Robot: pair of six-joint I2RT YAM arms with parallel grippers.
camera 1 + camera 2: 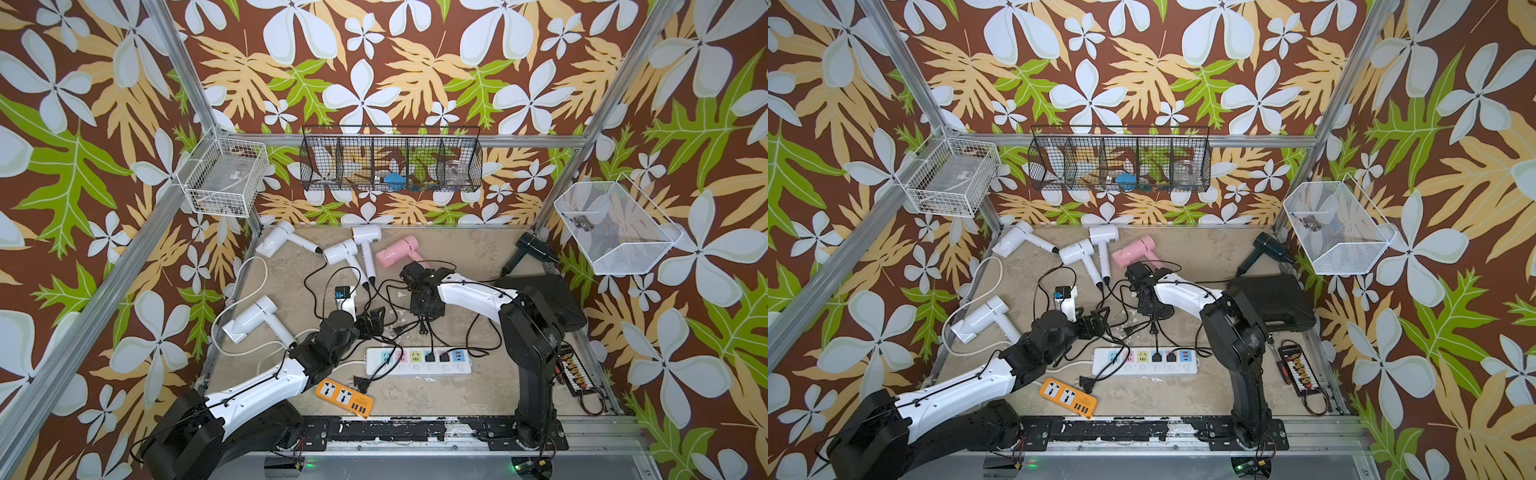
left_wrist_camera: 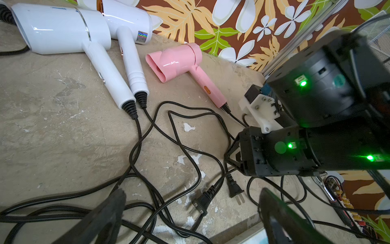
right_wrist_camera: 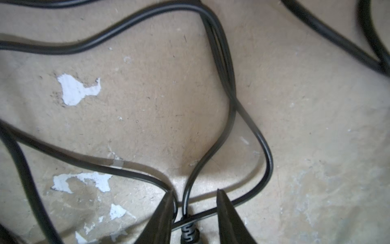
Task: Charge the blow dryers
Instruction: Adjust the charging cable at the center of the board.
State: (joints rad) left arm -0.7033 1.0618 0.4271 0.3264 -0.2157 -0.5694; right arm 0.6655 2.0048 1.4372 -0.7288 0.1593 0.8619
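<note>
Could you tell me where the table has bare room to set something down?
Bare table lies in front of the white power strip, beside the orange power strip. Another patch sits at the back between the pink dryer and the black dryer. The middle is crowded with tangled cords.

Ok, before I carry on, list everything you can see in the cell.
white blow dryers: four, white, three back, one left
pink blow dryer: one, pink, back centre
black blow dryer: one, black, back right
long power strip: one, white, front centre, two plugs in
small power strip: one, orange, front
loose plugs: three, black, among the cords
case: one, black, right
wire baskets: three, two white, one black, on frame
connector board: one, black, right edge
left gripper: open, above cords
right gripper: astride a plug's neck, grip unclear
</note>
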